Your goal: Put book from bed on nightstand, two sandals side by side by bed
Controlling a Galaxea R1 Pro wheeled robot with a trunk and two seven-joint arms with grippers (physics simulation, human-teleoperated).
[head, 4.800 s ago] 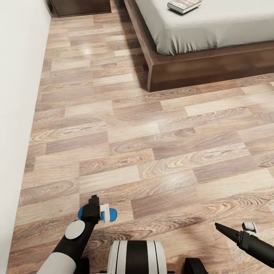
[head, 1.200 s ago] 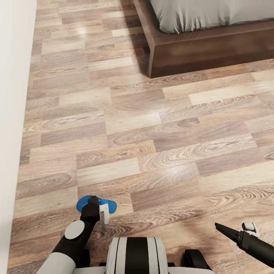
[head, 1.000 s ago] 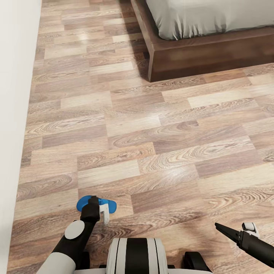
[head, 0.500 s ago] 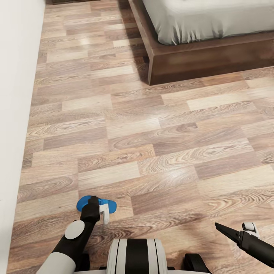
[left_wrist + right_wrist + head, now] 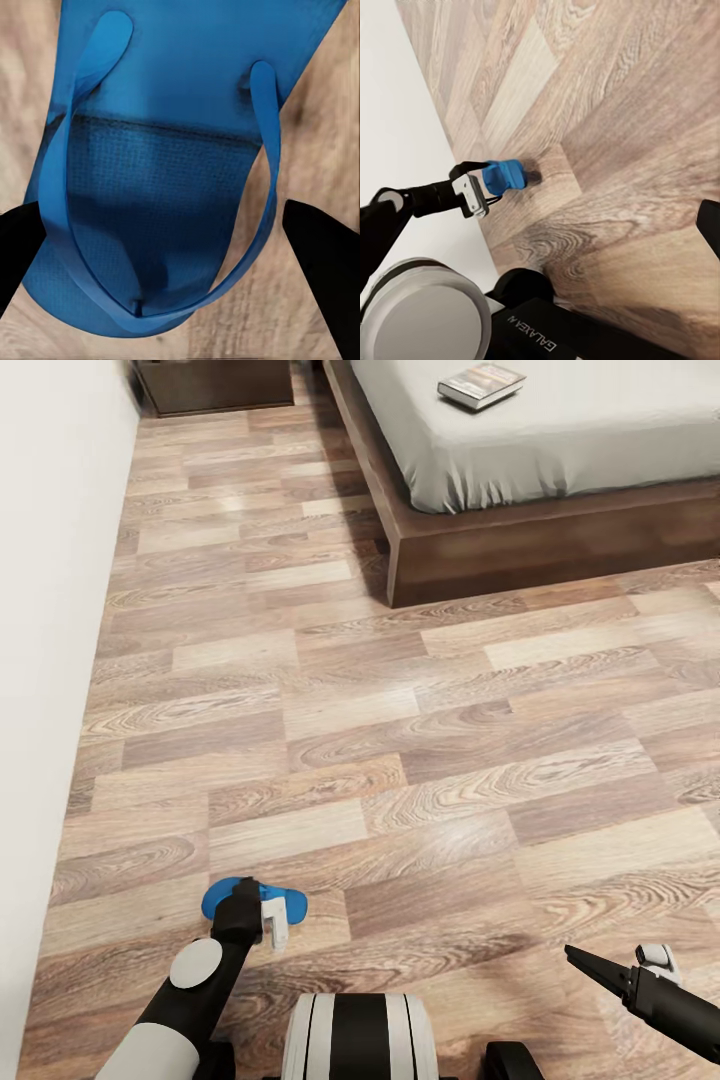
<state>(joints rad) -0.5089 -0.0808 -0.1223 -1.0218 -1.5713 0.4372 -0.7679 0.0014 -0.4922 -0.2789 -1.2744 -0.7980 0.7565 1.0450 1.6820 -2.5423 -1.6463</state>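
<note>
One blue sandal [image 5: 222, 898] is held in my left gripper above the wood floor by the white wall, just ahead of my base. My left gripper [image 5: 240, 905] points down at it and grips it. In the left wrist view its black fingers [image 5: 322, 262] stand wide apart on either side of the sandal [image 5: 172, 150], whose straps face the camera. The book [image 5: 481, 384] rests on the grey mattress of the bed [image 5: 560, 550] at the far right. A nightstand [image 5: 215, 382] stands at the far left. My right gripper [image 5: 585, 960] hangs open and empty at the lower right.
A white wall [image 5: 45, 660] runs along the left side. Wood-plank floor [image 5: 400, 740] stretches between me and the bed's dark frame. A floor lane runs between the wall and the bed toward the nightstand.
The head camera has tilted up, bringing the book and nightstand back into view. Against 4.8 s ago, my left gripper sits lower and more of the sandal shows. The right arm is unmoved.
</note>
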